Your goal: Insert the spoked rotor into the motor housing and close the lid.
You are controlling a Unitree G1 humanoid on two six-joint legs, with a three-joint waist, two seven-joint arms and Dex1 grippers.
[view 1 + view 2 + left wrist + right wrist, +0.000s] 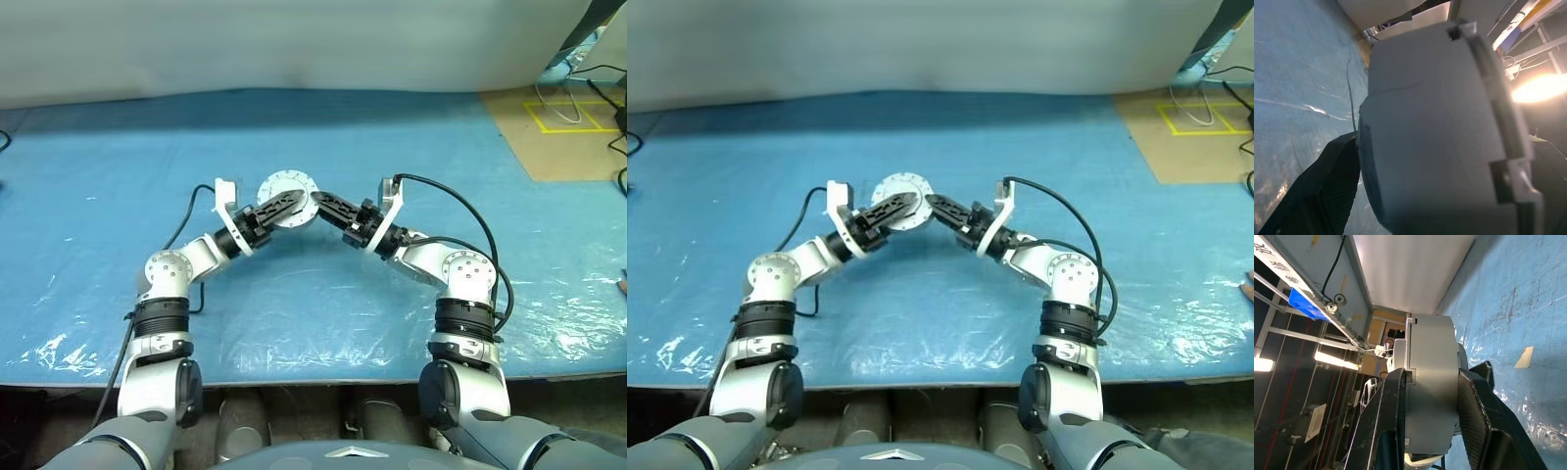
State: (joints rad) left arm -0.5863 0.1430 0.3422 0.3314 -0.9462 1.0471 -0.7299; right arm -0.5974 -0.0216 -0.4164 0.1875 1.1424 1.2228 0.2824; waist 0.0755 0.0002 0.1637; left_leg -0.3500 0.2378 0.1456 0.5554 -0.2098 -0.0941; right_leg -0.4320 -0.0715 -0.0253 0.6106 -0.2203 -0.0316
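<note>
One motor housing (287,199), two grippers: left gripper (291,203), right gripper (319,200), one blue table cover (98,215)

I note a blue plastic sheet (313,294) covering the work surface under and around the tool, creased and glossy near its front edge. Beyond the tool, a pale wall panel (294,44) stands along the far edge. Off to the tool's right and further back, I record a brown board (563,137) marked with yellow tape (560,116), with black cables (615,108) lying over it.
</note>
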